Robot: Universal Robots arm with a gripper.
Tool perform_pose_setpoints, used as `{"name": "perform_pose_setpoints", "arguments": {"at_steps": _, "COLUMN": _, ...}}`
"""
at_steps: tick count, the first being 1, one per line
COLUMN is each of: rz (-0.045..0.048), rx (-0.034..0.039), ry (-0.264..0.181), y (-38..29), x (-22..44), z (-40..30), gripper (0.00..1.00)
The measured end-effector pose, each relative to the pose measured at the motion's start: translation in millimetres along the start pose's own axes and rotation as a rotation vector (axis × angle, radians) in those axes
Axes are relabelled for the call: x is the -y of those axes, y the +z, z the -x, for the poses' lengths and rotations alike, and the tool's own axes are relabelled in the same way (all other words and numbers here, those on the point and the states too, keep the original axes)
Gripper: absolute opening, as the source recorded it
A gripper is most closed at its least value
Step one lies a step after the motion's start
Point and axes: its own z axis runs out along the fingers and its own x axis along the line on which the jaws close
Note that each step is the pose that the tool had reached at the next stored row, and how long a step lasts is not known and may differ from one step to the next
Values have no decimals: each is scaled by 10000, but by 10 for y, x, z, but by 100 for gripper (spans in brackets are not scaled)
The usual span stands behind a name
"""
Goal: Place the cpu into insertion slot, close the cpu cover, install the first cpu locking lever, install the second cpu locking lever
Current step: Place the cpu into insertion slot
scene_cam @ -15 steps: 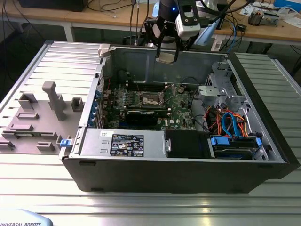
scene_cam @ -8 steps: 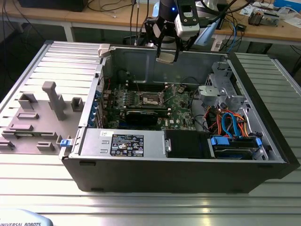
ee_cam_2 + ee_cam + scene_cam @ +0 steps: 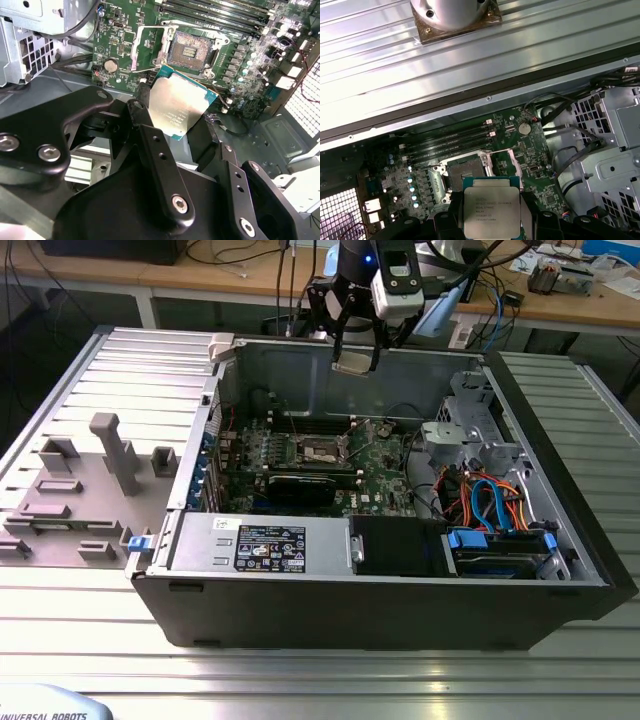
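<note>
Table: At the near edge, a ribbed metal table (image 3: 300, 680) carries a computer case (image 3: 380, 605) laid on its side with the panel off. This looks arranged so that the board faces up towards the arm.
Sticker: A black sticker (image 3: 270, 543) on the power supply box along the case's near wall carries print and bar codes. I cannot make out its words from the exterior view.
Cables: Blue and orange cables (image 3: 490, 502) are bunched in the case's corner on the exterior view's right, away from the board.
Card: A long black graphics card (image 3: 300, 487) lies across the board, just on the near side of the socket.
Socket: The socket (image 3: 320, 451) sits mid-board, bare, with its dark centre exposed and nothing seated in it.
Cover: In the second wrist view the cover (image 3: 134, 50) is swung off to one side of the socket, evidently to leave the opening free.
Chip: The chip (image 3: 177, 107) hangs in the air above the board, well apart from the socket, with its metal top towards the wrist.
Gripper: The gripper (image 3: 177, 119) is clamped on two opposite edges of the chip, its fingers only as far apart as the chip is wide. Holding it by the edges probably spares the underside.
Chip print: In the first wrist view, faint lines of print run across the metal top. I leave them unread.
Background: A wooden desk (image 3: 200, 275) strewn with leads stands beyond the case's far wall.
</note>
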Motion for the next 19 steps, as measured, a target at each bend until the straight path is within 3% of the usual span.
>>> {"name": "perform_pose_setpoints", "arguments": {"at_steps": 19, "rz": 3, "rx": 11, "ry": 121, "y": 0, "x": 0, "z": 0, "gripper": 54}}
